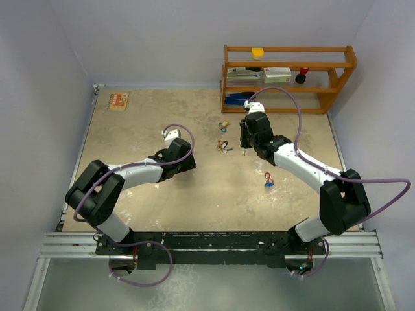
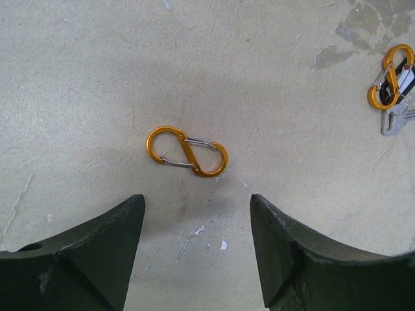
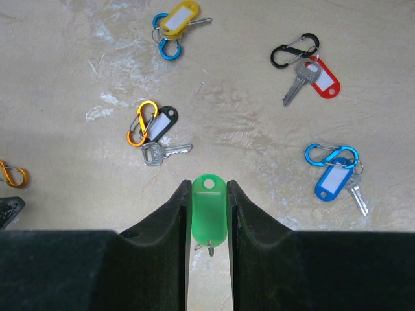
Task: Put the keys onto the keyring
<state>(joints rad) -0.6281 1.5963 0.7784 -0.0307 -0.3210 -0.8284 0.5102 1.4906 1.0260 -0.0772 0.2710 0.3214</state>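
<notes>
My right gripper [image 3: 208, 188] [image 1: 246, 146] is shut on a green plastic key tag [image 3: 208, 214], whose small metal ring shows at its near end. On the table beyond it lie a yellow-tagged key on a blue ring [image 3: 175, 23] [image 1: 224, 125], a red-tagged key on a black clip [image 3: 308, 68], a black-tagged key on an orange clip [image 3: 152, 133] [image 1: 224, 147] [image 2: 392, 84], and a blue-tagged key on a blue clip [image 3: 334, 175] [image 1: 268, 183]. My left gripper [image 2: 196, 201] [image 1: 190, 162] is open and empty, just short of a loose orange S-shaped clip [image 2: 187, 151] [image 3: 10, 173].
A wooden shelf [image 1: 343, 71] with boxes, a yellow block and a red-and-black item stands at the back right. A small orange card [image 1: 118, 101] lies at the back left. Grey walls close in the table on three sides.
</notes>
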